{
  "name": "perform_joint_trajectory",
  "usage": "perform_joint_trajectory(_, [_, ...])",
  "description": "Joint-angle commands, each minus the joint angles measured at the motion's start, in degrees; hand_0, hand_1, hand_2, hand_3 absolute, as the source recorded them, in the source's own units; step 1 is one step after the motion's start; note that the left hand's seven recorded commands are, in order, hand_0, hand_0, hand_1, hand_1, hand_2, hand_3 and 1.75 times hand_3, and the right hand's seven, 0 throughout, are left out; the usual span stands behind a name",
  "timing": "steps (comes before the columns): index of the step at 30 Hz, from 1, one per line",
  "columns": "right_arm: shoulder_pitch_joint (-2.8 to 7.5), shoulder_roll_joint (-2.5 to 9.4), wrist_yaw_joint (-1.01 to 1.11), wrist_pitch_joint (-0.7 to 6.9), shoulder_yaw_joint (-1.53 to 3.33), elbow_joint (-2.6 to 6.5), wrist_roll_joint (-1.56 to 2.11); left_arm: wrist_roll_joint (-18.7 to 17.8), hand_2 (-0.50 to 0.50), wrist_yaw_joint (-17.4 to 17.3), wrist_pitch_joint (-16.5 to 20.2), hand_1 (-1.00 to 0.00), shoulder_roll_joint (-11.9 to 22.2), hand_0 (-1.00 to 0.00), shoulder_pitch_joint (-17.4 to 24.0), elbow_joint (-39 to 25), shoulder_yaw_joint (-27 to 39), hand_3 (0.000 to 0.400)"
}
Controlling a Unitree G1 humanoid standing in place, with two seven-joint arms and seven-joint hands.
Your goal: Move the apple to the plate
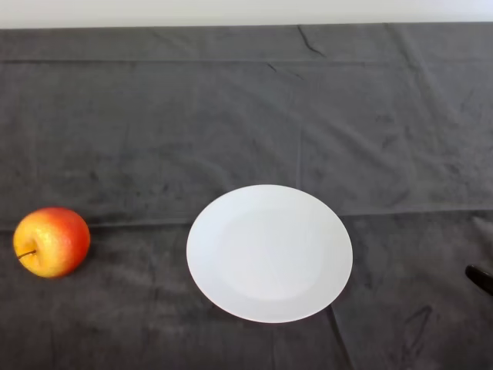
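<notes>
Round apple (51, 241), smooth white plate (269, 254)

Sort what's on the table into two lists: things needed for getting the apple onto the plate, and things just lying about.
Needed for the job:
- apple, on the cloth at the left
- plate, white, nothing on it, right of the apple

Just lying about:
- dark cloth over the table
- a dark object at the right edge, too cut off to identify

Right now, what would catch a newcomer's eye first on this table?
The round white plate stands out most, lying empty near the middle front of the dark grey cloth. Next comes the red and yellow apple, sitting apart from the plate at the far left edge, its stem pointing left.
</notes>
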Motion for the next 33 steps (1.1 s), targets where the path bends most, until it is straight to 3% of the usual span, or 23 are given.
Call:
perform_joint_trajectory(1, [1.49,0.59,-0.10,0.94,0.93,2.08,2.36,-0.73,0.00,0.25,0.14,0.00,3.68,0.00,-0.97,1.28,-1.40,0.000])
perform_joint_trajectory(33, [1.49,0.60,-0.10,0.94,0.92,2.08,2.35,-0.33,0.00,0.64,0.36,0.00,2.85,0.00,-2.18,1.21,-2.75,0.000])
